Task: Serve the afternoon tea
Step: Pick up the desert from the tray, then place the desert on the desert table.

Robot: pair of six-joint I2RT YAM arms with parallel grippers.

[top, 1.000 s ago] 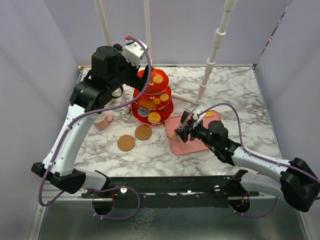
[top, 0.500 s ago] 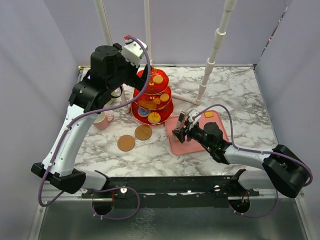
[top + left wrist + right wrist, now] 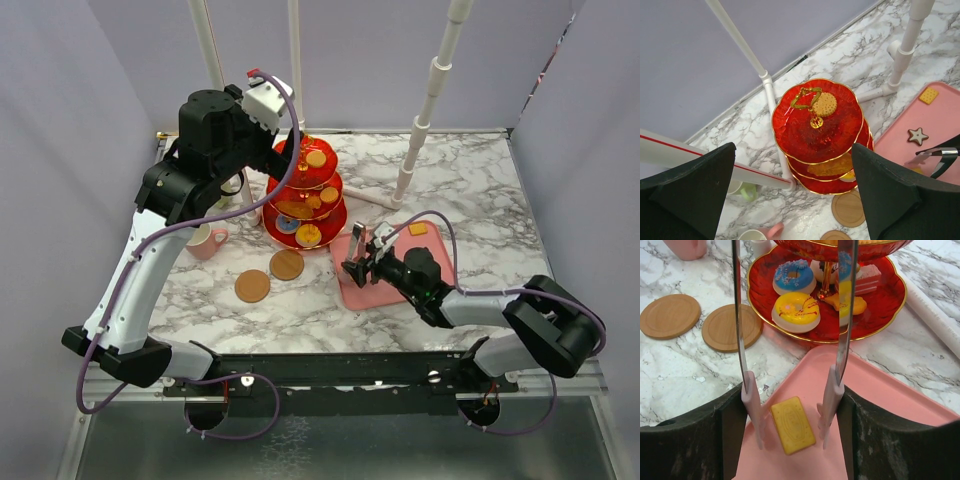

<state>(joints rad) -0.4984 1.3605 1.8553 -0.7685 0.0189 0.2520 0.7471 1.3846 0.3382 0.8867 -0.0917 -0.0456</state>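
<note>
The red three-tier stand sits left of centre on the marble table. Its top tier carries a round biscuit, and its bottom tier a yellow doughnut and a blue doughnut. Just right of it, nearer me, the pink tray holds a star cookie, a square cracker and a yellow rectangular biscuit. My right pincer grips tongs, their pink tips apart on either side of that biscuit. My left pincer hangs wide open and empty above the stand.
</note>
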